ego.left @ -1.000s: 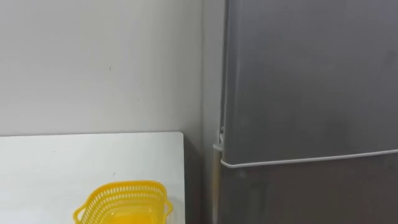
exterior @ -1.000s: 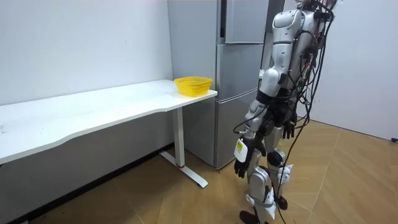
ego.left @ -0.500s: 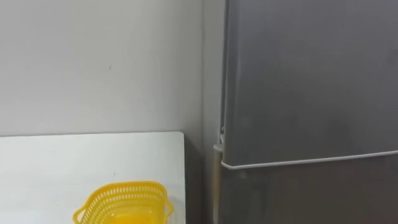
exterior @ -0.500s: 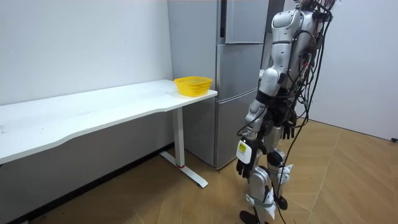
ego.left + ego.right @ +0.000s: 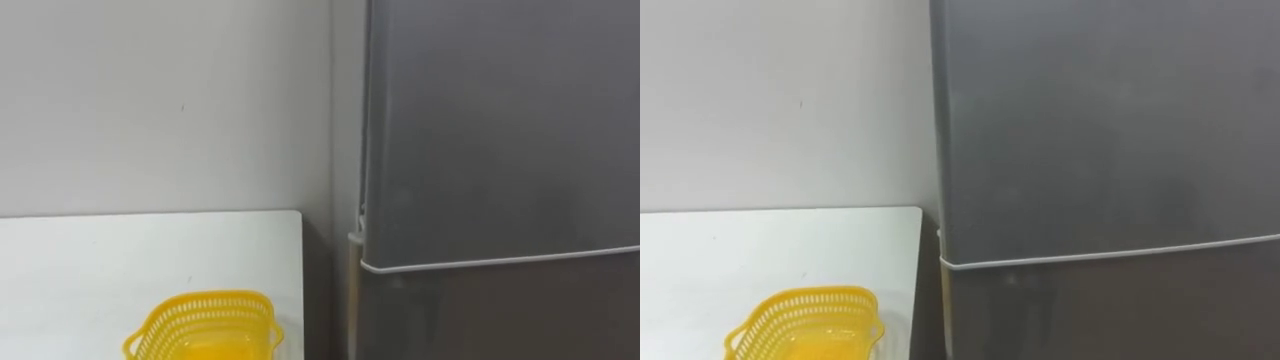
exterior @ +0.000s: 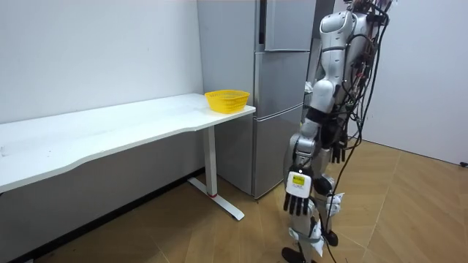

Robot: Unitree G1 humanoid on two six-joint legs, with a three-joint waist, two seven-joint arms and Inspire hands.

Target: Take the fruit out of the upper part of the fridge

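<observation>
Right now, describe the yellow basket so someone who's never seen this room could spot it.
Find the tall grey fridge against the wall; a long white table runs up beside it. The basket sits on the table's end nearest the fridge. It is bright yellow with slotted plastic walls, standing out from the white and grey around it.

Basket (image 5: 203, 325) on table (image 5: 90, 260), left of fridge (image 5: 500, 140)
</observation>
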